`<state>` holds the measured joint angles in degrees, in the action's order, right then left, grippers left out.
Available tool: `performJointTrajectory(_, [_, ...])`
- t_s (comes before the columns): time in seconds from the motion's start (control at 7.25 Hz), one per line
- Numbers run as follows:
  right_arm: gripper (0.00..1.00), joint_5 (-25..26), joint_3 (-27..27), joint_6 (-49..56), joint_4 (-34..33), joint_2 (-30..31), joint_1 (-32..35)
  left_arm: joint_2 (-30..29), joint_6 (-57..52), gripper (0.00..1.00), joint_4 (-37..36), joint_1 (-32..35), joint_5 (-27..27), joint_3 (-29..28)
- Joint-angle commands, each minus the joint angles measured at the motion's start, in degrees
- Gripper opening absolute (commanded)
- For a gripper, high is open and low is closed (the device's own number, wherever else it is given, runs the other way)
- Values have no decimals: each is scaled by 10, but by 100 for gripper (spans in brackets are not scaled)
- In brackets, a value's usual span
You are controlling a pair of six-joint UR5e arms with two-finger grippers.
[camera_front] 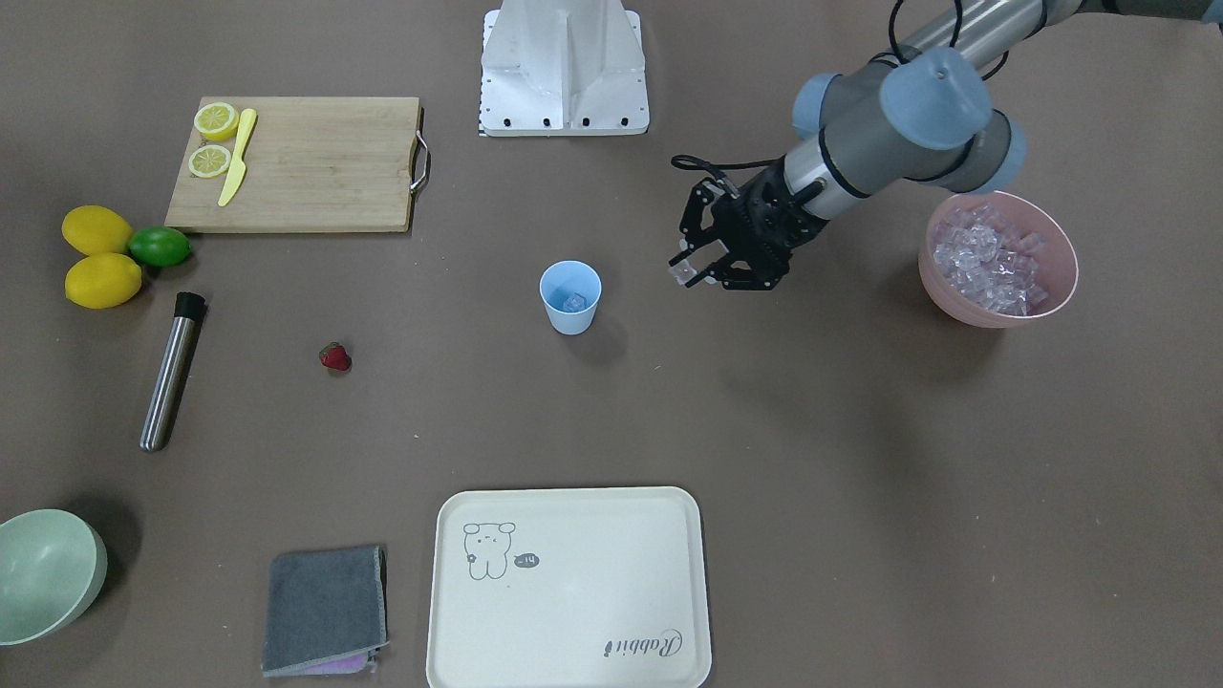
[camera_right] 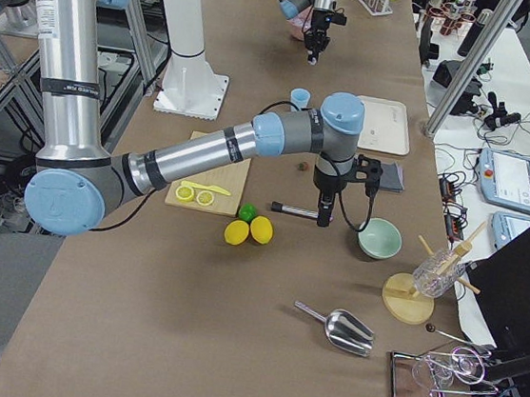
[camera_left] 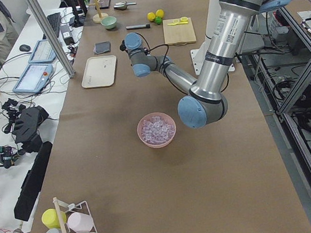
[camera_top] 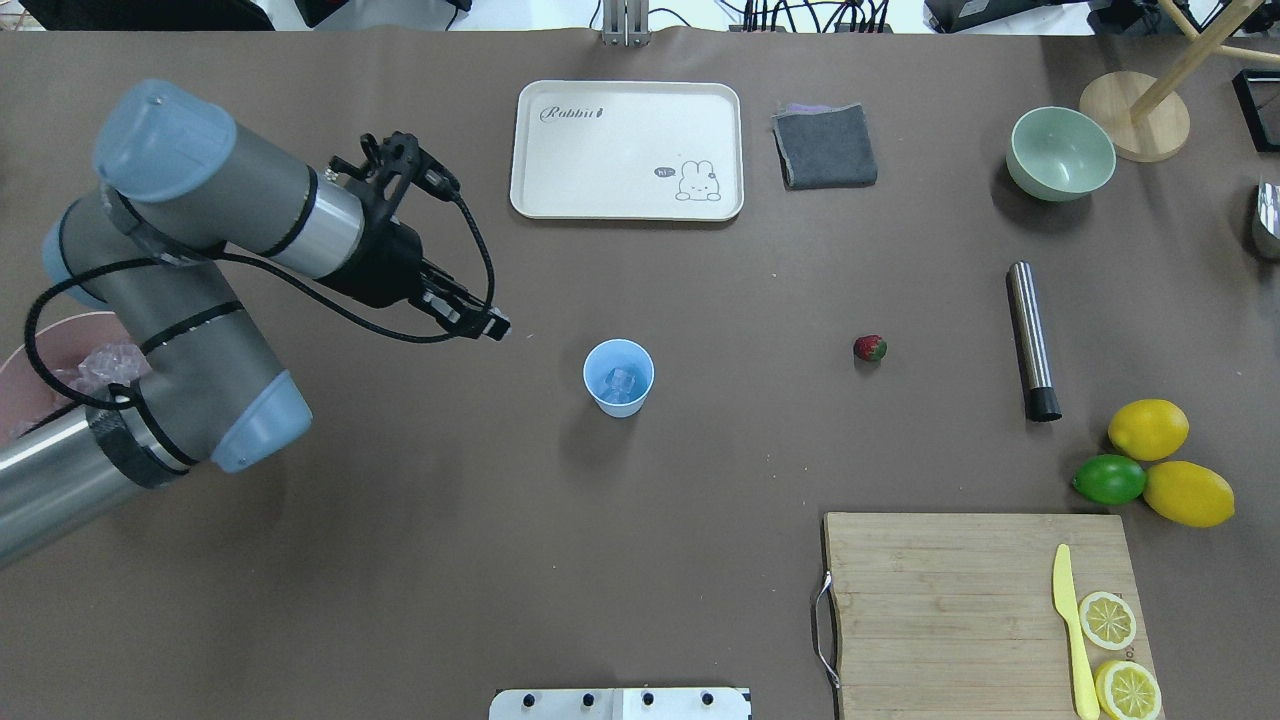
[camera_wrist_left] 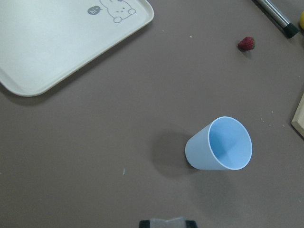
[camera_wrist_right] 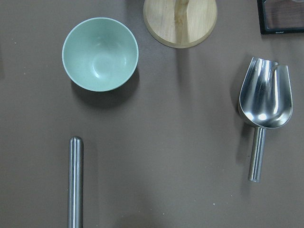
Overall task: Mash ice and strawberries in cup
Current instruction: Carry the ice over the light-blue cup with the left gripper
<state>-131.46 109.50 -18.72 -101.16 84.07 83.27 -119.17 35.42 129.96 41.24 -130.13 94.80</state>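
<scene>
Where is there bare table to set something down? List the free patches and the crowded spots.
Widest bare stretch: between the cup, the cutting board and the robot's base. Also free: between cup and strawberry, and between cup and tray. Crowded: lemons and lime beside the steel cylinder; the left gripper, holding an ice cube, hangs beside the cup.

Cup (camera_front: 570, 297): pale blue, upright on tabletop (camera_front: 764, 430), one clear ice (camera_front: 573, 303) cube inside. Strawberry (camera_front: 335, 357): red, lying well apart from cup.
</scene>
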Motion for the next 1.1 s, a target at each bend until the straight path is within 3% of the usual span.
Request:
performJointTrajectory(0.0, [100,0,1,0,0,0,0,-21,31,0,-1,-53,63,-2])
performJointTrajectory(0.41, [100,0,0,0,1,0,0,-47,33,0,-4,-88,123,-20])
performJointTrajectory(0.97, [100,-1,0,0,1,0,-3,-67,39,0,4,-97,144,-48])
